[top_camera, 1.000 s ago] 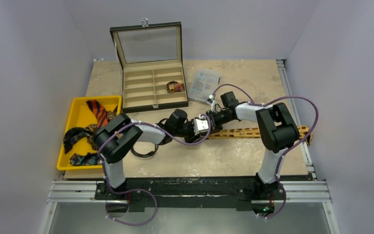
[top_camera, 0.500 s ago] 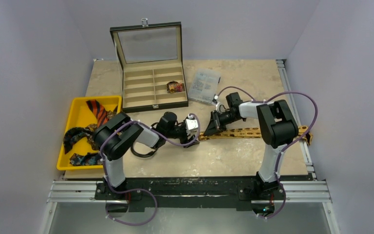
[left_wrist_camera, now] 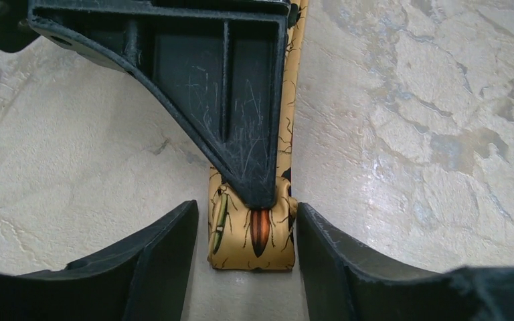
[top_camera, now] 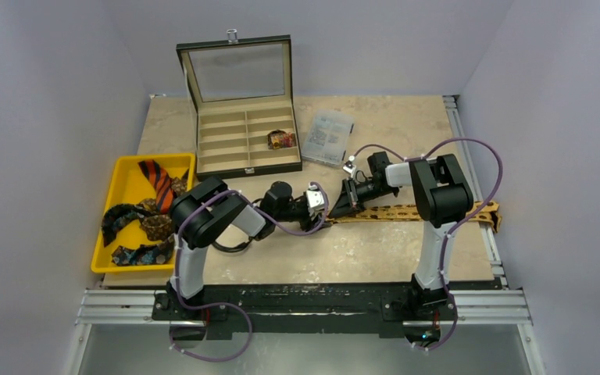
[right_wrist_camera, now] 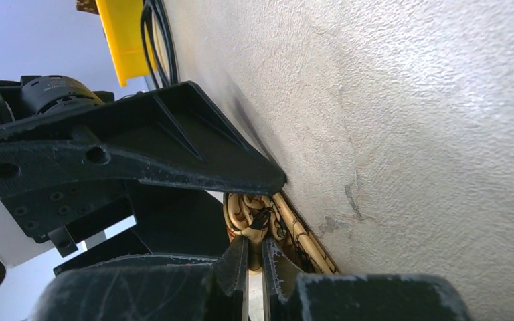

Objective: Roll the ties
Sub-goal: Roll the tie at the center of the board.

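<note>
— What sits between the left gripper [left_wrist_camera: 245,210]'s spread fingers [left_wrist_camera: 150,267]?

— The folded end of the tan-gold tie [left_wrist_camera: 241,246], printed with beetles, lying flat on the marbled worktop [left_wrist_camera: 428,134].

— Do the fingers touch it?

— One side shows a gap; the other finger stands right against the fabric's edge. The right gripper [left_wrist_camera: 258,194]'s black tip rests on the fold, and the tie runs away beside it.

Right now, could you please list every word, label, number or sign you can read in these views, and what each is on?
None legible. The clear packet beside the compartment box carries printed code-like squares, too small to read.
</note>
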Available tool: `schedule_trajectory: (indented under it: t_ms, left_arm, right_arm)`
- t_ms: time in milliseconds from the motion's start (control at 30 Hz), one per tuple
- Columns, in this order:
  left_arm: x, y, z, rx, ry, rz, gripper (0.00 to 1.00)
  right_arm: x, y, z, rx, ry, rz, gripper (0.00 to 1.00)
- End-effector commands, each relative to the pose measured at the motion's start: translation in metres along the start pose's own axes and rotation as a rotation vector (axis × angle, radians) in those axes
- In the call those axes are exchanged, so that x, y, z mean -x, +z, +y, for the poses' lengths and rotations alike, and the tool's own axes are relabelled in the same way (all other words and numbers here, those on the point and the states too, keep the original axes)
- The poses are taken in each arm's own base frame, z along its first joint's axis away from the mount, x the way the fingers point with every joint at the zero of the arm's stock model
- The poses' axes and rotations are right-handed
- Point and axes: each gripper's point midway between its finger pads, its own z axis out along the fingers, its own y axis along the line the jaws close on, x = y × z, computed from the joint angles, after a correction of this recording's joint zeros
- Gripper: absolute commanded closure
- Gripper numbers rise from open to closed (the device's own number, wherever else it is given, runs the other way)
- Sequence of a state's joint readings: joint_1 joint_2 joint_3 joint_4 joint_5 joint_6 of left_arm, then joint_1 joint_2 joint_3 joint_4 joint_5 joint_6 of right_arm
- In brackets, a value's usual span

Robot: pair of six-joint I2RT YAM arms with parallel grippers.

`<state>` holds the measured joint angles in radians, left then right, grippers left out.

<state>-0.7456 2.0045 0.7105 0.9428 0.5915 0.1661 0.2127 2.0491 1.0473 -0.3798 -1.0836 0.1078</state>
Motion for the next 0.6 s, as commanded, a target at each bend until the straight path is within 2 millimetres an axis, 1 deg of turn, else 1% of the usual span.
schedule_trajectory:
  t_ms: [0,67,133,233,333,400,500,567]
  left_arm:
    - [-0.022,0.004,-0.001,0.012,-0.010,0.098,0.49]
    - [-0.030,-0.001,0.006,0.037,0.014,0.164,0.58]
    - [-0.033,-0.007,0.007,0.020,0.041,0.207,0.65]
    - [-0.038,-0.019,0.004,-0.016,0.047,0.269,0.70]
    - [-0.044,-0.030,-0.005,-0.079,0.052,0.337,0.75]
    - [-0.047,-0.036,-0.009,-0.098,0.066,0.359,0.78]
    - [-0.054,-0.042,-0.008,-0.098,0.058,0.397,0.82]
    - [-0.058,-0.042,-0.007,-0.088,0.040,0.417,0.84]
  right_arm:
    - [-0.003,0.006,-0.040,-0.157,-0.059,0.008,1.00]
    - [-0.001,0.007,-0.035,-0.137,-0.066,0.001,1.00]
    - [0.002,0.007,-0.029,-0.127,-0.080,-0.007,1.00]
    - [0.007,0.009,-0.018,-0.099,-0.094,-0.019,1.00]
    - [0.010,0.005,-0.005,-0.072,-0.097,-0.032,1.00]
    - [0.010,0.002,-0.002,-0.085,-0.101,-0.029,0.88]
    - [0.010,-0.002,-0.004,-0.121,-0.109,-0.030,0.76]
    - [0.013,-0.002,-0.002,-0.121,-0.113,-0.047,0.74]
